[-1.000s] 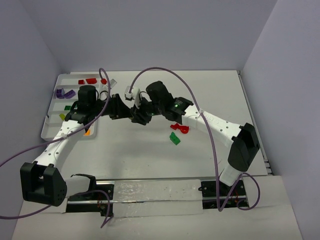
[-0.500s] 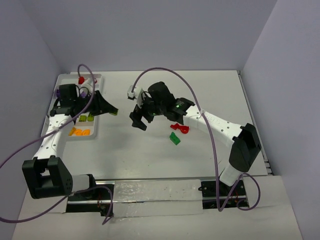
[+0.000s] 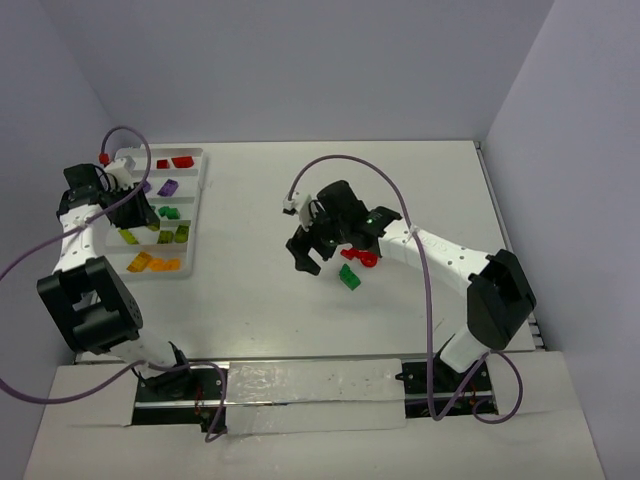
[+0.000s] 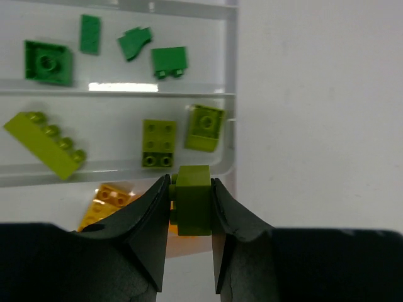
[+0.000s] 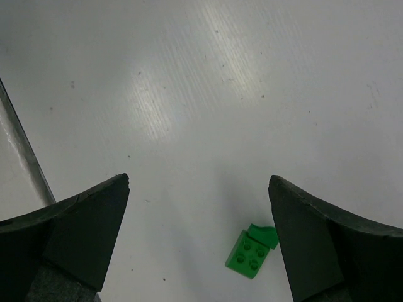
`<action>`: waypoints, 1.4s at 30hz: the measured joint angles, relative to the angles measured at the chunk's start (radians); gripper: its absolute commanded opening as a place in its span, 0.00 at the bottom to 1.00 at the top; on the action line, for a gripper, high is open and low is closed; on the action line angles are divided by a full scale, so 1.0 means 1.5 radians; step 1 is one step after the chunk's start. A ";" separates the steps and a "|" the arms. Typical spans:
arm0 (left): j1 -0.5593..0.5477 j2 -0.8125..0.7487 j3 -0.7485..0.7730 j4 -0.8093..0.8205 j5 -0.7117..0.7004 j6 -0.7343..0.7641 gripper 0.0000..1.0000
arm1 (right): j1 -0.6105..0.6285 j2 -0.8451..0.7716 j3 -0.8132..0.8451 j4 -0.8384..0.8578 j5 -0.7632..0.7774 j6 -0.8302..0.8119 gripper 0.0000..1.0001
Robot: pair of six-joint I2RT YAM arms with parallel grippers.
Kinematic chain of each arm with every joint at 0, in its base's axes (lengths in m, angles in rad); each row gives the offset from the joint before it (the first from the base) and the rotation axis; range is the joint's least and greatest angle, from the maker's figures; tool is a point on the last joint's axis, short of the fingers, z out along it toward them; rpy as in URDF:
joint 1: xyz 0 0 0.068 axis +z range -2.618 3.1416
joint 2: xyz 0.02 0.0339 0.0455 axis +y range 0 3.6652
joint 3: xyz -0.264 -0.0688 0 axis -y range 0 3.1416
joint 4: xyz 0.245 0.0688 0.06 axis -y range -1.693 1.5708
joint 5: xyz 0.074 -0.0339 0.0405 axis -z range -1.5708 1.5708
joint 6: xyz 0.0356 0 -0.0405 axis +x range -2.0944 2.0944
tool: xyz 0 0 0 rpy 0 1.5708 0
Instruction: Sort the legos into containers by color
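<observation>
left end effector clamped on lime lego, lime compartment just ahead of it; right end effector released, green lego on desk beside one finger

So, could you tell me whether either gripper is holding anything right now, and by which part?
The left gripper holds a lime-green brick, pinched by its two opposite side faces. The right gripper is open and holds nothing.
</observation>
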 measured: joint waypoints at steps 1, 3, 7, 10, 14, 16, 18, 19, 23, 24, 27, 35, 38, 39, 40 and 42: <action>0.006 0.012 0.003 0.000 -0.015 0.008 0.00 | -0.003 0.000 0.000 -0.005 0.001 0.000 0.98; 0.015 0.031 0.005 0.002 -0.045 0.020 0.00 | -0.011 -0.001 0.000 -0.010 0.003 0.000 0.98; 0.023 0.053 0.006 0.010 -0.101 0.033 0.04 | -0.032 -0.001 -0.001 -0.018 0.008 0.000 0.98; 0.026 0.069 0.009 0.022 -0.126 0.036 0.06 | -0.048 -0.003 -0.010 -0.021 0.009 0.000 0.96; 0.027 0.107 0.027 0.038 -0.141 0.036 0.11 | -0.067 -0.003 -0.027 -0.036 0.010 -0.001 0.95; 0.027 0.126 0.038 0.046 -0.142 0.035 0.15 | -0.075 -0.003 -0.030 -0.044 0.012 -0.002 0.95; 0.027 0.143 0.049 0.051 -0.143 0.035 0.20 | -0.083 -0.003 -0.031 -0.050 0.014 -0.003 0.95; 0.027 0.150 0.055 0.053 -0.143 0.035 0.22 | -0.087 -0.003 -0.032 -0.051 0.015 -0.004 0.95; 0.027 0.173 0.065 0.064 -0.143 0.033 0.34 | -0.102 -0.003 -0.043 -0.058 0.026 -0.008 0.94; 0.027 0.178 0.065 0.066 -0.144 0.033 0.37 | -0.105 -0.003 -0.046 -0.063 0.028 -0.008 0.93; 0.027 0.188 0.065 0.067 -0.144 0.034 0.43 | -0.116 -0.003 -0.056 -0.074 0.033 -0.011 0.93; 0.027 0.191 0.065 0.066 -0.144 0.038 0.55 | -0.142 -0.003 -0.090 -0.104 0.054 -0.019 0.87; 0.027 0.191 0.065 0.065 -0.143 0.038 0.56 | -0.147 -0.003 -0.098 -0.116 0.062 -0.022 0.83; 0.027 0.190 0.065 0.064 -0.142 0.038 0.56 | -0.148 -0.003 -0.100 -0.120 0.063 -0.022 0.82; 0.027 0.188 0.065 0.063 -0.140 0.038 0.56 | -0.148 -0.003 -0.101 -0.124 0.063 -0.022 0.82; 0.024 0.179 0.065 0.062 -0.138 0.038 0.57 | -0.148 -0.002 -0.102 -0.130 0.063 -0.022 0.81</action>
